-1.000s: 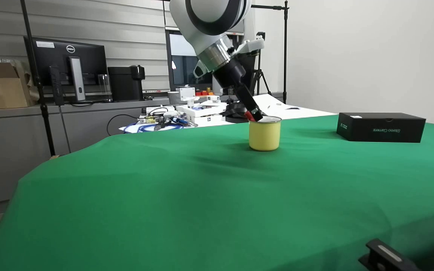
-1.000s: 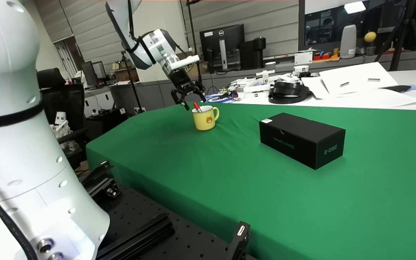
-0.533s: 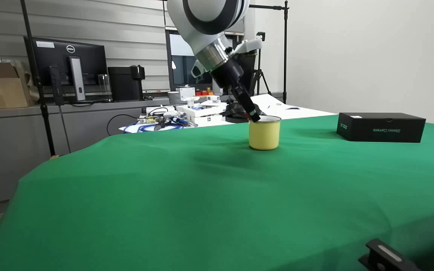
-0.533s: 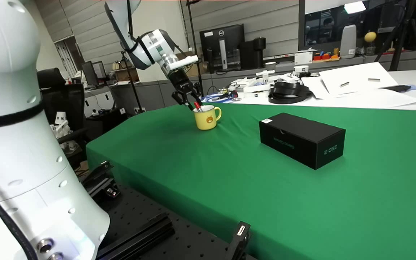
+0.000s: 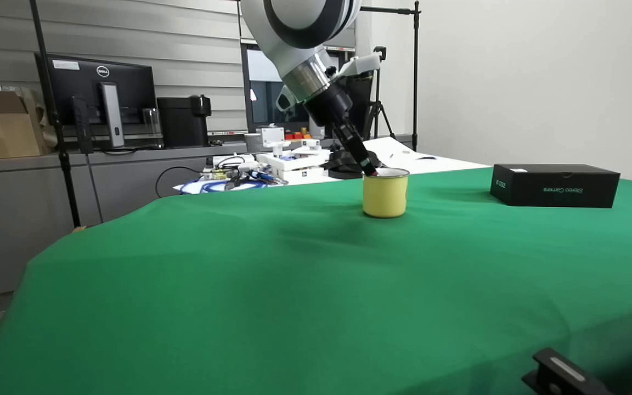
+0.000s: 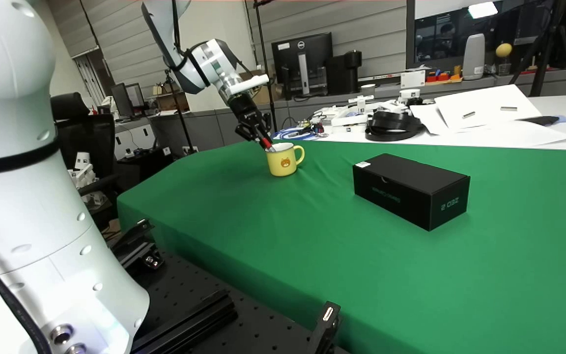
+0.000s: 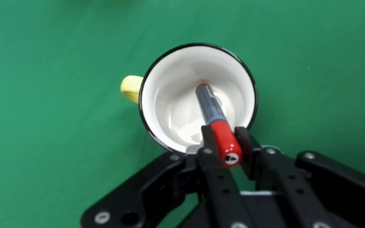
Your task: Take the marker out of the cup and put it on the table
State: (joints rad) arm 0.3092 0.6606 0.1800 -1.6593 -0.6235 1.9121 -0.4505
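In the wrist view the marker (image 7: 212,106) leans inside the cup, its grey-blue body down in the white interior and its red end at the rim. My gripper (image 7: 224,131) is shut on that red end, one finger on each side. The yellow cup (image 6: 282,164) stands upright on the green table (image 6: 243,211), its handle pointing away from the gripper. From above, the cup's white inner wall (image 7: 157,79) and black rim show. In an exterior view the gripper (image 5: 370,168) tilts down at the edge of the cup (image 5: 384,196), and only a speck of red shows there.
A black box (image 6: 410,191) lies on the table to the side of the cup. Behind the table is a white desk with papers (image 6: 489,115), black coils and cables. Black clamps (image 6: 326,324) sit along the edge near the robot base.
The fingers have come together from wide apart onto the marker's red end. The cup has slid slightly in the direction of its handle, and the arm has shifted a little.
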